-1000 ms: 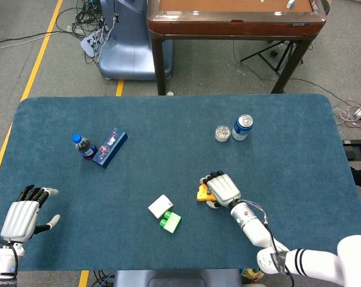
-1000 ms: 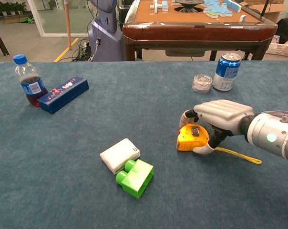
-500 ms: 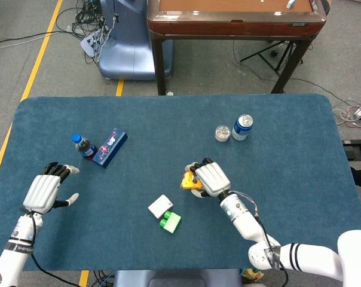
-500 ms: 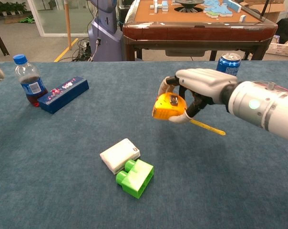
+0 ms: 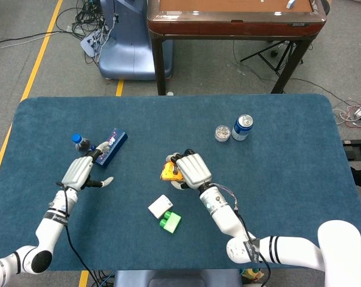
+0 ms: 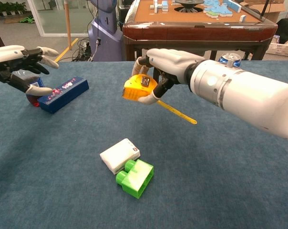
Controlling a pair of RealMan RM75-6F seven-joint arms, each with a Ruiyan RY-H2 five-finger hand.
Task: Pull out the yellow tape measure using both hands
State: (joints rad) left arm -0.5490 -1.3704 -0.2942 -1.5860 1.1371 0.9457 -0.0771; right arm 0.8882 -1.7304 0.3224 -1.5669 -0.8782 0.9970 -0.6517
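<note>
Starting nearest me, the white block and green block lie touching near the front edge of the surface, out of my working line. Above the middle I have my right hand clamped around the yellow tape measure, lifted clear so its short yellow blade hangs free toward the right, where a second hand can take it. My left hand hovers toward the left edge with fingers spread, holding nothing, ready to come across. Behind it lie the bottle and blue box; the can stands toward the far right corner.
</note>
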